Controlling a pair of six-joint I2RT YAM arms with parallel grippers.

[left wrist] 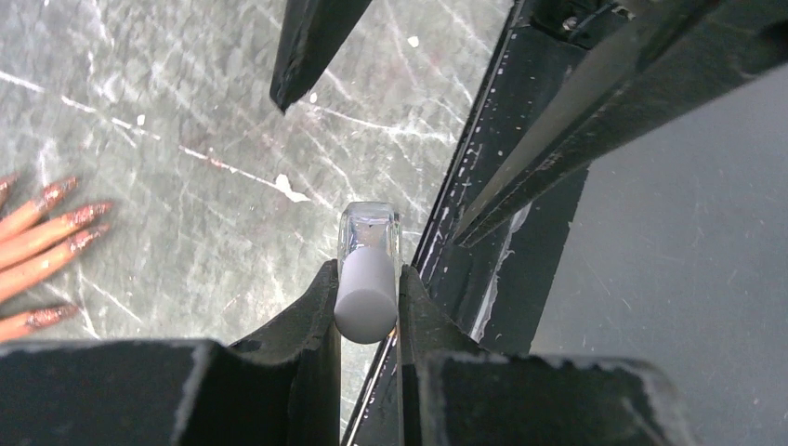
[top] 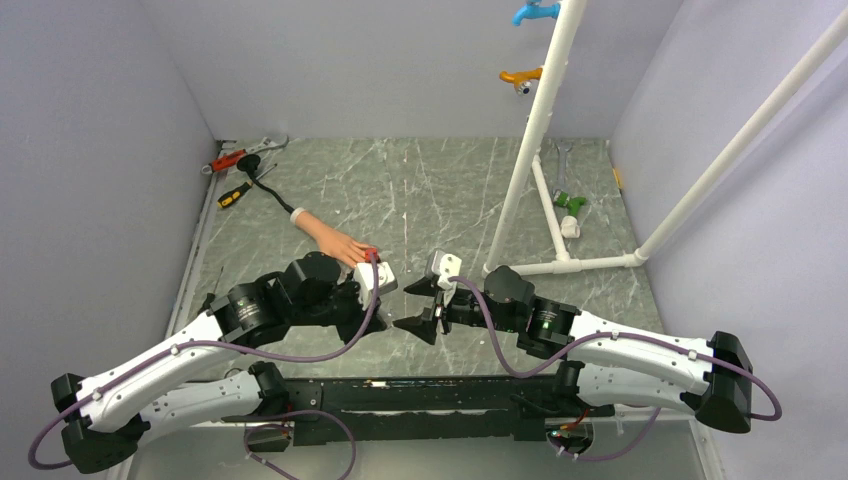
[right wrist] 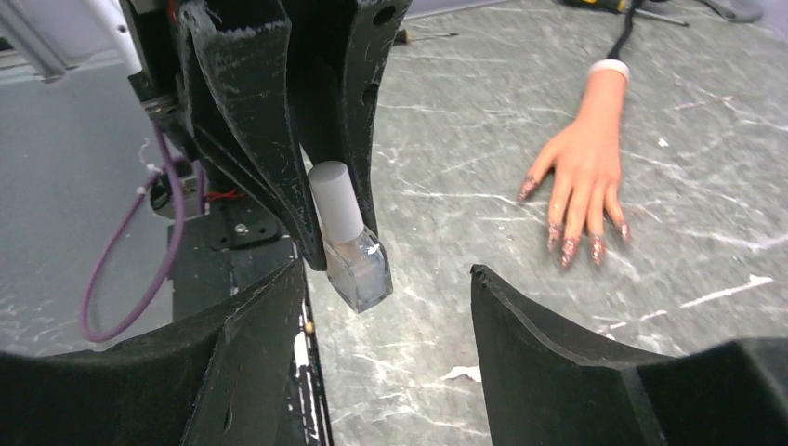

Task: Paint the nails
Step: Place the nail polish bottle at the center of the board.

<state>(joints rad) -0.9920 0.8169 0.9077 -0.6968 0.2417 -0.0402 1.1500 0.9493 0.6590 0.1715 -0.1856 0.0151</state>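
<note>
My left gripper (left wrist: pixel 367 271) is shut on the white cap (left wrist: pixel 365 295) of a small clear bottle (left wrist: pixel 369 228), held in the air over the table. The right wrist view shows the bottle (right wrist: pixel 358 271) hanging from the left fingers (right wrist: pixel 251 121). My right gripper (right wrist: pixel 388 271) stands open, its fingers on either side of the bottle and apart from it. The flesh-coloured mannequin hand (top: pixel 335 243) lies palm down behind the left wrist. Its glittery reddish nails (right wrist: pixel 567 249) point toward the arms, also seen as nails (left wrist: pixel 58 232) in the left wrist view. In the top view the left gripper (top: pixel 362 322) faces the right gripper (top: pixel 415 307).
A white pipe frame (top: pixel 525 150) rises at the right of the table with blue and orange pieces clipped high on it. A wrench (top: pixel 245 152) and a screwdriver (top: pixel 235 196) lie at the back left. A black rail (top: pixel 420 395) runs along the near edge.
</note>
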